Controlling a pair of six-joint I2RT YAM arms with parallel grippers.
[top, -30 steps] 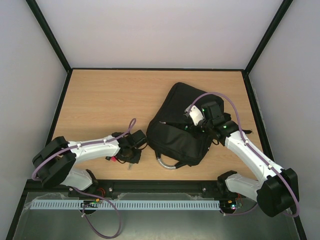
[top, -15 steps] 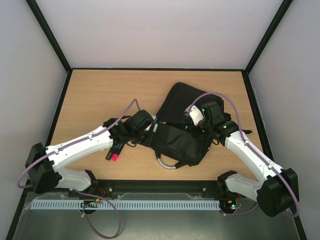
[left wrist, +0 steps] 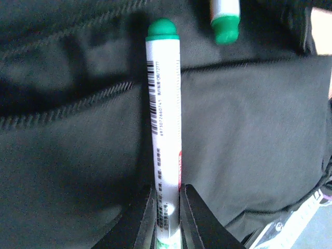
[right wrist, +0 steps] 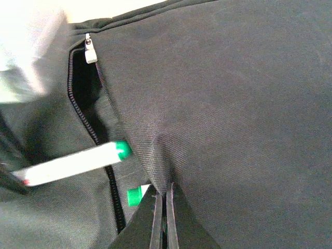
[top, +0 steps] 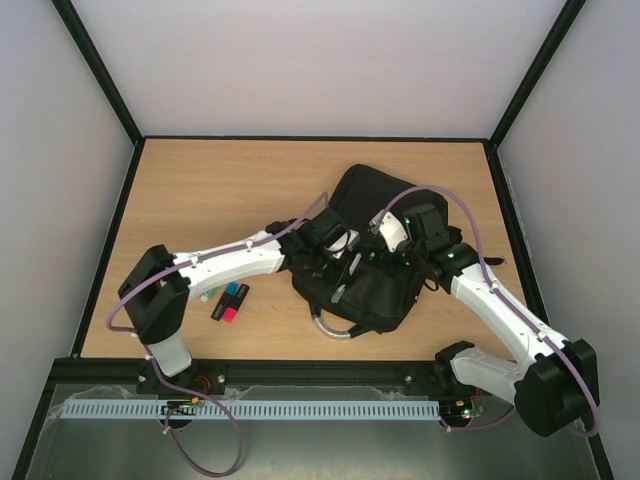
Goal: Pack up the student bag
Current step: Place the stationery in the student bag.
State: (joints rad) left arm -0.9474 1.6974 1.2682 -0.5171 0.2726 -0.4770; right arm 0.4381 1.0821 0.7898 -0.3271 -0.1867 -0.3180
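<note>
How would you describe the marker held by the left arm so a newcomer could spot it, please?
Start at the big black student bag on the wooden table. Over its open zip, the left pincer grips a white green-capped marker. Unlike the second green-capped marker lying loose beyond it, it is clamped.

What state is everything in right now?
Bag, lying flat, front pocket unzipped.
Left gripper, shut on a green-capped marker, capped end over the bag.
Right gripper, pinching bag fabric beside the zip.
Second marker, green cap showing by the pocket mouth.
Two highlighters, lying loose on the table.
</note>
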